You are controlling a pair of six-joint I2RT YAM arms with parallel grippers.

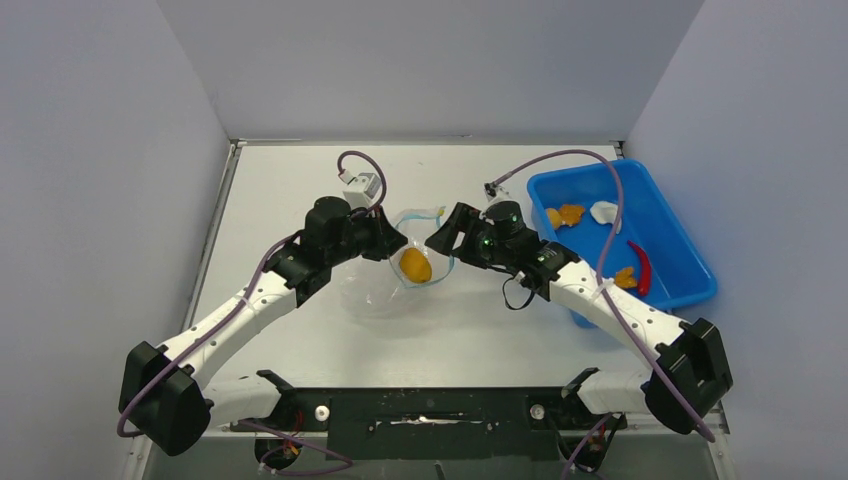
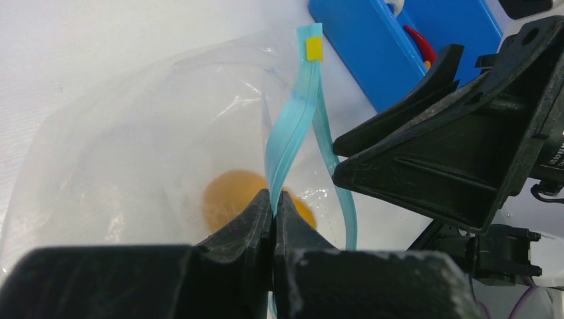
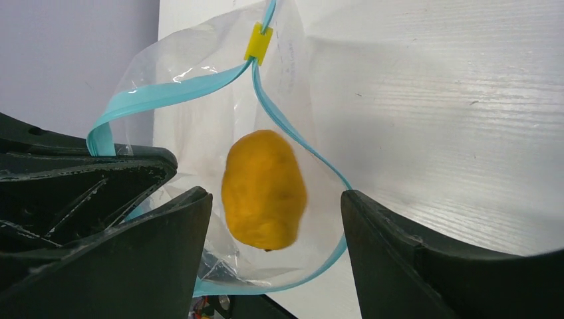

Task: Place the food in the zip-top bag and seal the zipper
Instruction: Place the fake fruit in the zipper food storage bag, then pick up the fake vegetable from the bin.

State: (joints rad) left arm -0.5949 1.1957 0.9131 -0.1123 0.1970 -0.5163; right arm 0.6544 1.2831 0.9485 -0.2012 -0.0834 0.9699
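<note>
— Where to find the zip-top bag (image 1: 372, 292)?

— Mid-desk (image 1: 300, 190), between the two arms. Body slumped toward the near left, mouth lifted up between the hands.

— Held how?

— By the left hand (image 2: 274, 199), shut tight on the zipper (image 2: 292, 119), pinching the left side of the strip partway along and drawing it leftward.

— And the right hand (image 3: 274, 199)?

— Spread wide, gripping nothing. Poised at the right side of the mouth, just across from the left hand. Visible between its fingers: one orange fruit (image 3: 264, 189), already inside the bag and touching neither finger.

— Rest of the food?

— Off to the right in the blue tray (image 1: 665, 235). Orange pieces (image 1: 565, 215) and a white lump (image 1: 605, 211) at the far end, a red chili (image 1: 641, 268) and an orange bit (image 1: 625, 278) nearer. Well apart from the bag, yet just beside the right arm, so plainly nearer that hand than the left one.

— Next move, then?

— Most likely swinging the right hand rightward over the tray wall for another piece, with the left hand kept on the strip to hold the mouth open.

— Long axis of the mouth?

— Roughly near to far, ending at the yellow slider (image 3: 259, 42) on the far end. Looped open like a teardrop, pinched narrow by the slider, widest between the hands. Best to drop in at the wide part.

— Room to move?

— Bare desk to the far and left sides. Tight only at the mouth, with both hands close together; worth lifting clear before turning, so as not to snag the free right side of the strip.
</note>
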